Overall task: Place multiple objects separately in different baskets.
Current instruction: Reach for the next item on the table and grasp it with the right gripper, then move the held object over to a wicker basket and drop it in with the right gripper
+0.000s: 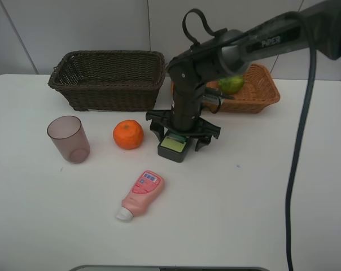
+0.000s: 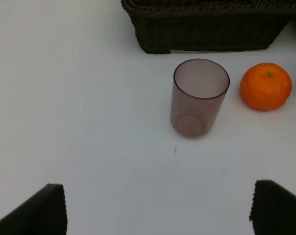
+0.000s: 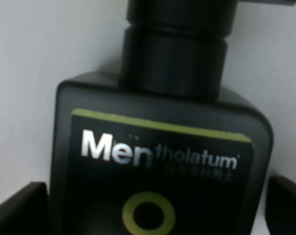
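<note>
Exterior high view: the right gripper (image 1: pixel 180 134) stands low over the dark bottle (image 1: pixel 173 145). The bottle lies on the table (image 1: pixel 261 214) near the orange (image 1: pixel 128 134), outside the dark basket (image 1: pixel 108 96) and the tan basket (image 1: pixel 255 104). Left wrist view: the left gripper (image 2: pixel 158 210) is spread wide, holding nothing, facing the purple cup (image 2: pixel 199 95). Right wrist view: the fingers (image 3: pixel 18 208) stand apart, flanking the bottle's body, not clamped. Recommendation: close squarely on the flat sides, below the neck, and confirm a firm hold before lifting.
</note>
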`<state>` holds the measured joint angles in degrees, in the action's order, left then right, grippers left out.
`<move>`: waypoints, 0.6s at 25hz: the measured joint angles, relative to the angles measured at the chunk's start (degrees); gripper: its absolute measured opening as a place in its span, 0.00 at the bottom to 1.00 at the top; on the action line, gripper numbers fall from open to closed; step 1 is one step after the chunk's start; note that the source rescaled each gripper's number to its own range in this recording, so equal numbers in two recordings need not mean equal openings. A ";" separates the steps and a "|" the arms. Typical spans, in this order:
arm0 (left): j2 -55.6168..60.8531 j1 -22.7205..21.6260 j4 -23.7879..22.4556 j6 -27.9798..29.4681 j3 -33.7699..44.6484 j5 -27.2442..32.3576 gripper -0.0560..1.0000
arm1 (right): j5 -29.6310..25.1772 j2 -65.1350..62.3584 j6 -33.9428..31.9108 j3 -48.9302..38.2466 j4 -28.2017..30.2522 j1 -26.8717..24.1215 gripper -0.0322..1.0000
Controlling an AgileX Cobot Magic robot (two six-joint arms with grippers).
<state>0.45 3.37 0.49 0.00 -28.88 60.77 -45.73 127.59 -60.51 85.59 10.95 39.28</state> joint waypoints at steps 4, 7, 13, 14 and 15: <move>0.00 0.00 0.00 0.00 0.00 0.00 0.97 | 0.13 0.22 0.00 0.00 -0.06 0.00 0.20; 0.00 0.00 0.00 0.00 0.00 0.00 0.97 | 0.13 0.24 0.00 0.00 0.00 0.00 0.20; 0.00 0.00 0.00 0.00 0.00 0.00 0.97 | 0.13 0.24 0.00 0.00 0.00 0.00 0.20; 0.00 0.00 0.00 0.00 0.00 0.00 0.97 | 0.13 0.24 0.06 0.00 0.00 0.00 0.20; 0.00 0.00 0.00 0.00 0.00 0.00 0.97 | 0.13 0.24 0.06 0.00 0.00 0.00 0.20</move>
<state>0.45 3.37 0.49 0.00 -28.88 60.77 -45.61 127.83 -60.45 85.59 10.94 39.28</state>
